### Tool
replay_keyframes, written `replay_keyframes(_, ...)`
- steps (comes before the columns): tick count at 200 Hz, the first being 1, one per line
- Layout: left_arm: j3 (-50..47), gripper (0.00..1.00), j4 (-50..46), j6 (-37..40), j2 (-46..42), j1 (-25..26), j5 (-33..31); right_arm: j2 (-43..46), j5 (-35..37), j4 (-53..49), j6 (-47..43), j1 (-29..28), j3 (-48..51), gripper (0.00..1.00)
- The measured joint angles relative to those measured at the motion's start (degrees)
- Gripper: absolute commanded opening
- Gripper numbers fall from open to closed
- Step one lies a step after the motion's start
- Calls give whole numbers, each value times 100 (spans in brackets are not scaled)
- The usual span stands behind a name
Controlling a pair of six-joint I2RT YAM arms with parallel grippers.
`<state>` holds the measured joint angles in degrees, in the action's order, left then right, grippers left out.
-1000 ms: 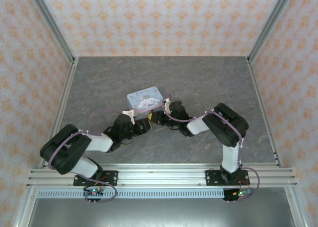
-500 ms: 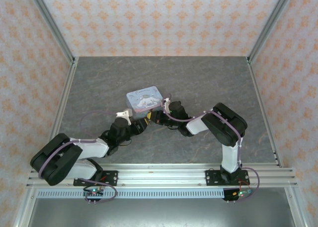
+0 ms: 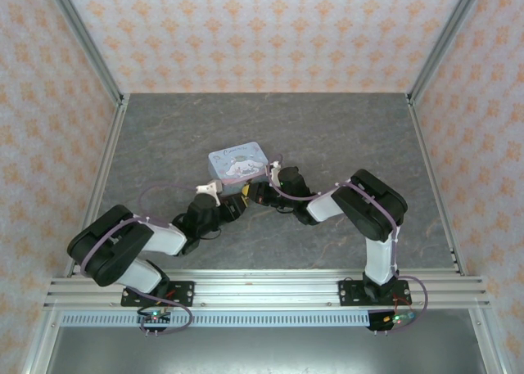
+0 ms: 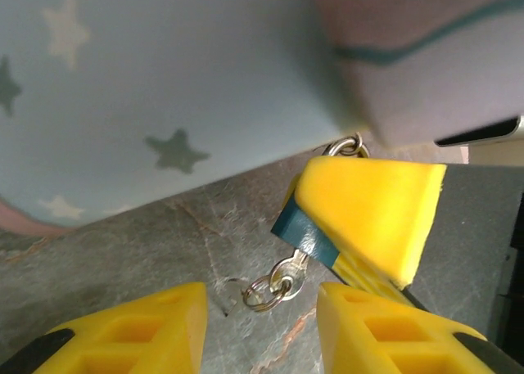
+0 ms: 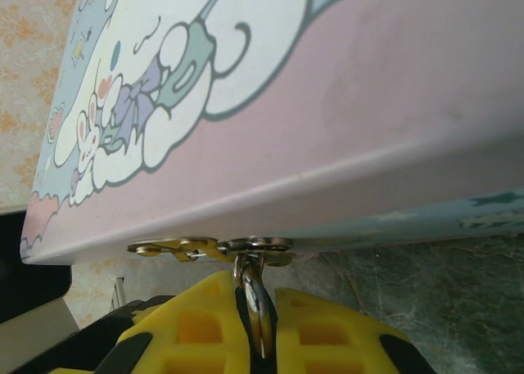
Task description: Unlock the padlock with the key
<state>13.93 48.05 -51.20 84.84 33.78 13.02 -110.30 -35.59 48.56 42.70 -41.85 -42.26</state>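
The teal padlock hangs from the hasp on the front edge of the pastel cartoon tin. Its silvery shackle runs through the hasp. My right gripper is shut on the padlock, and one of its yellow fingers covers most of the body. The key sticks out of the padlock's bottom, with a split ring hanging from its head. My left gripper is open; its two fingers stand either side of the key and ring without touching them. Both grippers meet just in front of the tin.
The tin's side wall rises close behind the key. The grey stone-patterned table top stretches behind and to both sides of the tin. Patterned walls and metal frame posts enclose the table.
The left arm's elbow swung down towards the front rail and came back up. Its gripper stayed by the tin's front edge. The right arm has held still.
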Motion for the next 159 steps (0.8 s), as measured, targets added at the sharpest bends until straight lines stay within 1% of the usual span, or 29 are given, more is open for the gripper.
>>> replay_keyframes(76,195,33,197,-33,396,4,17,-33,22,33,46,0,2,0)
replay_keyframes(105,223,21,120,-35,540,37,72,-184,-66,-94,302,0,15,0)
replay_keyframes(159,297,21,44,-17,542,37,146,-184,-66,-87,409,7,15,0)
